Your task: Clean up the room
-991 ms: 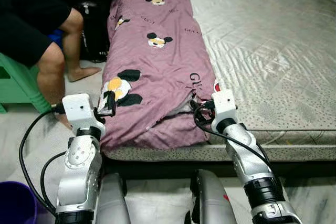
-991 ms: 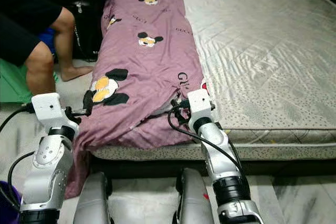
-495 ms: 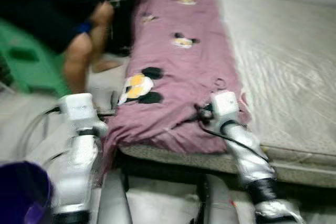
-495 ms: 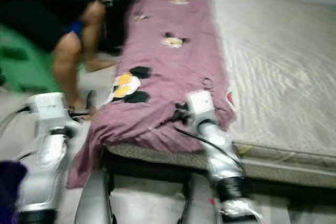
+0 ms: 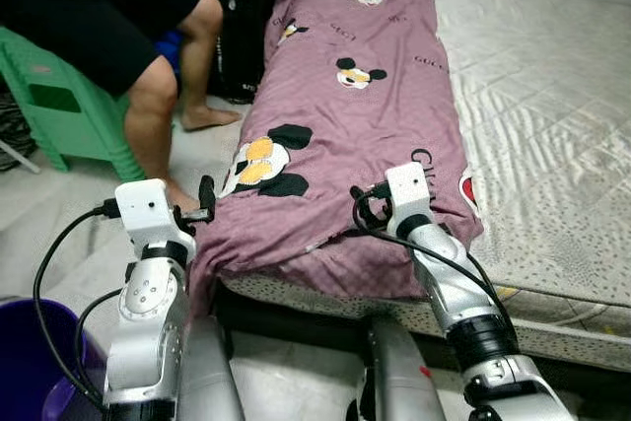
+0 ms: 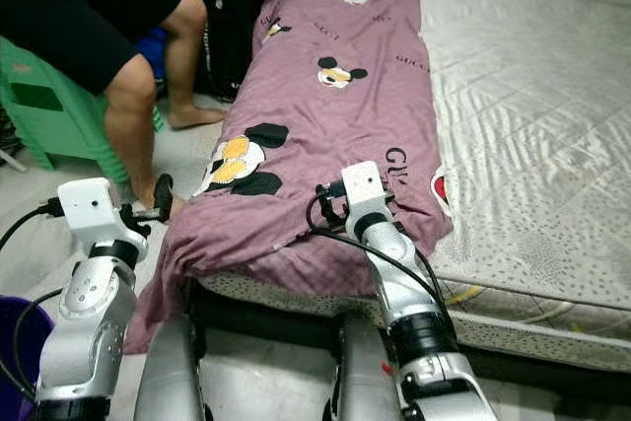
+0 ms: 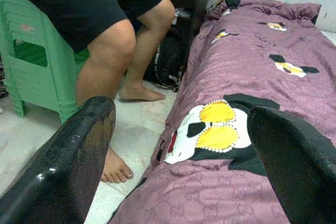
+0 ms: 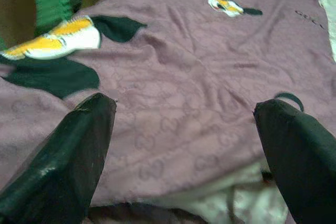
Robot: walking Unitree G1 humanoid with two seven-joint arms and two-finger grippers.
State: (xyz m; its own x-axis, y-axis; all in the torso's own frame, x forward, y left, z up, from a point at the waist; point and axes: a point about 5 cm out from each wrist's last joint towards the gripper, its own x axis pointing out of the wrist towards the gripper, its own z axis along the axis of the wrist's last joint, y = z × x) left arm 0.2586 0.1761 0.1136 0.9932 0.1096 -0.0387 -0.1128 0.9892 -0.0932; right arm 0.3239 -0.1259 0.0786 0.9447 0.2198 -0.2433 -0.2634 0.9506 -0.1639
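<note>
A mauve blanket [image 5: 345, 115] printed with cartoon mice lies folded in a long strip along the left side of the mattress [image 5: 552, 96]. My left gripper [image 5: 204, 202] is at the blanket's front left corner, by the part that hangs over the bed's side. It is open, and in the left wrist view the fingers [image 7: 79, 156] frame the blanket's mouse print and the floor. My right gripper [image 5: 361, 206] is low over the blanket's front end. It is open too, with the fingers [image 8: 73, 145] spread wide above the fabric. Neither holds anything.
A person [image 5: 148, 86] sits on a green stool [image 5: 59, 105] at the left, bare feet on the floor close to my left arm. A black bag [image 5: 237, 46] stands between the person and the bed. A purple bucket [image 5: 20, 352] is at the bottom left.
The whole picture shifted, so the camera moved; the bed now lies further right and the person and stool show more. Both grippers stay open at the blanket's front end.
</note>
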